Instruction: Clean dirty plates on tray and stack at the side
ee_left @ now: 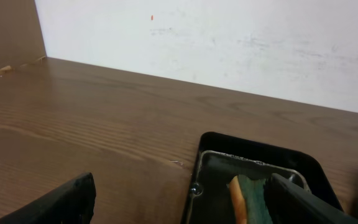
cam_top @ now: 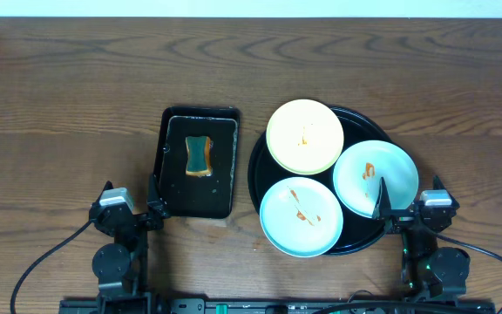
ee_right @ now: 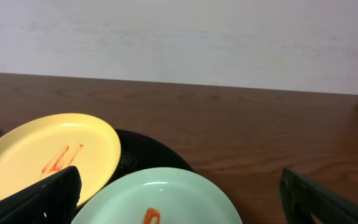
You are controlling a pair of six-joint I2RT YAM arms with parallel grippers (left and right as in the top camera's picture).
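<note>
The brown wooden bench (cam_top: 59, 105) fills the overhead view, with a pale wall along its 12 o'clock edge.

The tray (cam_top: 256, 174) sits right of centre. All three plates lie on it, none stacked at the side.

- The yellow plate (cam_top: 304, 136) lies at the tray's 11 o'clock. It has a few orange-red marks near its middle, and its outer edge covers the rim.
- The right mint plate (cam_top: 376, 178) lies at 3 o'clock. It has a short smear just above its centre and reaches out past the rim.
- The front mint plate (cam_top: 301, 217) lies at 7 o'clock, streaked with sauce across its middle. Its near edge is over the rim.
- The three plates sit close together, and black shows between them only in small gaps.

The sponge tray (cam_top: 220, 187) lies just beside the tray at its 9 o'clock, a narrow strip of bench between them. A sponge (cam_top: 199, 155), teal with an orange side, rests in its upper half.

The left end effector (ee_left: 182, 200) is released, its fingers spread wide. It is raised above the bench by the sponge tray's 7 o'clock corner and faces 12 o'clock.

The right end effector (ee_right: 182, 196) is also released, its jaws wide apart. It sits at the tray's 5 o'clock. From overhead, one fingertip overlaps the near edge of the right mint plate, but I cannot tell whether it touches. Its wrist view shows that plate directly ahead and the yellow plate beyond at 10 o'clock.
</note>
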